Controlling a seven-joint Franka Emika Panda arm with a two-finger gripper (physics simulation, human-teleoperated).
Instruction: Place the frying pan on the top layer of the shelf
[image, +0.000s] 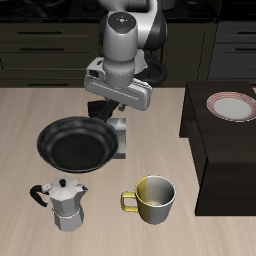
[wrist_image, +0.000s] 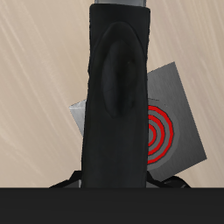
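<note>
The frying pan (image: 76, 143) sits toward the middle of the worktop (image: 30, 110), its round black bowl in plain sight and its long handle (wrist_image: 116, 96) running back under the gripper (image: 118, 132). It looks rigid and fairly heavy at the bowl end, so held by the handle it will want to droop and twist; a firm hold close to the bowl should steady it, and the smooth black handle may be slippery. In the wrist view the handle runs down the middle of the frame, lying over the grey burner plate (wrist_image: 171, 122) with its red spiral. The jaws are closed on the handle. Nearby stand a moka pot (image: 64, 205) and a metal mug (image: 152, 199); the dark shelf (image: 225, 160), carrying a plate (image: 233, 105), stands well apart.
</note>
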